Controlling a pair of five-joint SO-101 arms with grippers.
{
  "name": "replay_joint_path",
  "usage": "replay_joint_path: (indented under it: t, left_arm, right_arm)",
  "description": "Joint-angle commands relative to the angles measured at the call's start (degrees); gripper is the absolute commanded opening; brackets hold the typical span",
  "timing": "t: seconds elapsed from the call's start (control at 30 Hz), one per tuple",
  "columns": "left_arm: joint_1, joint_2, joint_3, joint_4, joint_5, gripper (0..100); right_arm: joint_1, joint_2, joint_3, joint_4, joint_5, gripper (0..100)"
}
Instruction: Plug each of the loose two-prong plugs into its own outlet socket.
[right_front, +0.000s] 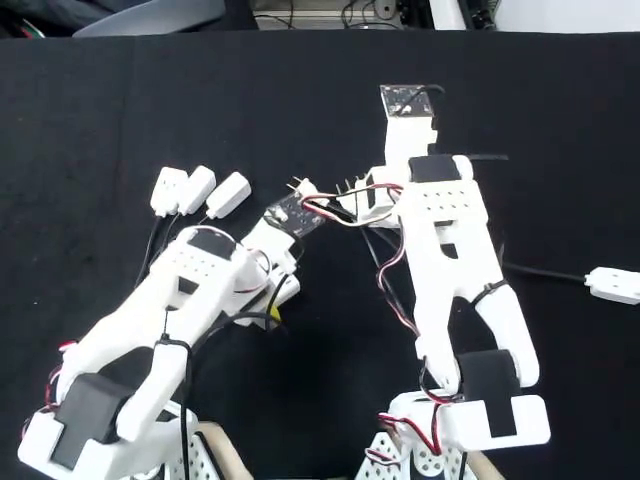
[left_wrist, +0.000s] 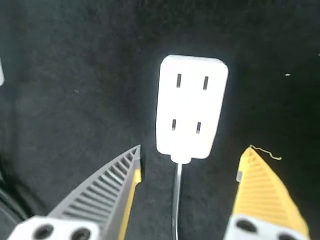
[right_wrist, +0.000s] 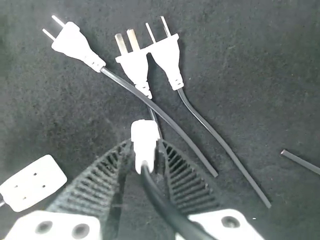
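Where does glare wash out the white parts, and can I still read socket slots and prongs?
Left wrist view: the outlet block blooms bright at its edges, but its four slots read dark. Right wrist view: even light, soft shadows; prongs of the loose plugs stand out against the black cloth. High view: the three white sockets wash flat, no slots readable.

So on the black cloth table (right_front: 90, 110), three white plastic socket blocks (right_front: 198, 190) sit side by side left of centre, three white two-prong plugs (right_wrist: 136, 64) lie just right of them, a fourth white plug (right_wrist: 144, 136) sits in the right gripper (right_wrist: 145, 149) beside those, and one more white socket block (right_front: 612, 284) lies at the right edge.
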Motion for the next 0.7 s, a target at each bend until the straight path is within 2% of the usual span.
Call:
replay_joint_path:
  t: [0.0, 0.67]
  left_arm:
    - [-0.4, -2.4, -5.0, 4.8, 0.4, 30]
    - [-0.7, -3.5, -4.9, 5.5, 0.3, 30]
  right_arm:
    - [-0.4, -0.3, -2.2, 0.1, -0.7, 1.1]
    - [-0.5, -0.3, -2.2, 0.1, -0.8, 1.1]
